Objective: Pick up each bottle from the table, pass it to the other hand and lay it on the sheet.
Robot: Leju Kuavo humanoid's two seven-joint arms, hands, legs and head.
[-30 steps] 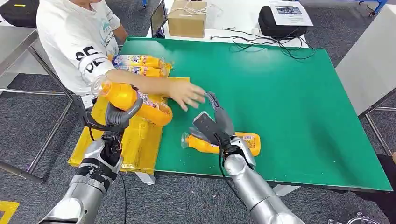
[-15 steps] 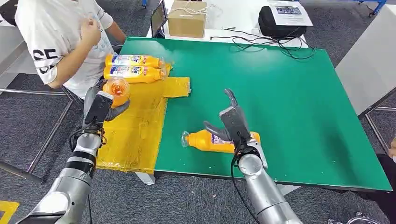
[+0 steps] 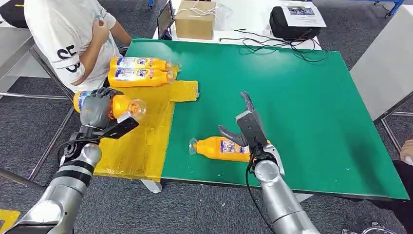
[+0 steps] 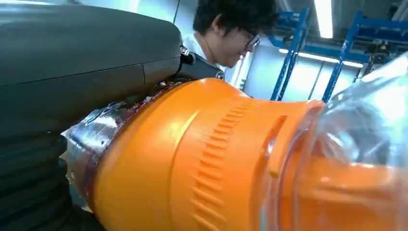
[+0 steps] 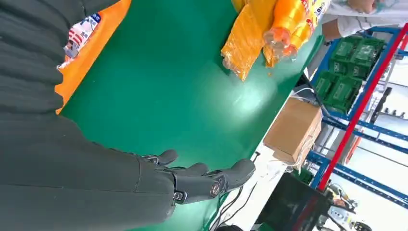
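At the left of the head view, the robot's left hand [image 3: 95, 110] wraps its fingers around the body of an orange bottle [image 3: 113, 104], holding it roughly level above the outer edge of the yellow sheet [image 3: 141, 141], with the clear cap end pointing toward the frame's centre. In the left wrist view the same bottle [image 4: 202, 159] sits tight against the hand, showing a ribbed orange shoulder and a transparent cap.

Lower centre, the right hand [image 3: 247, 127] is empty, fingers straight and spread, poised over a second bottle [image 3: 221, 147] lying on its side on the green table [image 3: 292, 97]. Whether it touches that bottle cannot be told.

Upper left, 2 more bottles [image 3: 139, 69] lie side by side at the far end of the sheet, caps toward the table's centre. A person [image 3: 68, 34] in a white shirt stands just beyond them.

The bottles look like smooth, full plastic: probably fairly heavy, stiff, a little slippery on the glossy label. The round body will likely roll if nudged. A grasp around the mid-body, across the label, seems safest; the tapered neck and clear cap offer less to hold.
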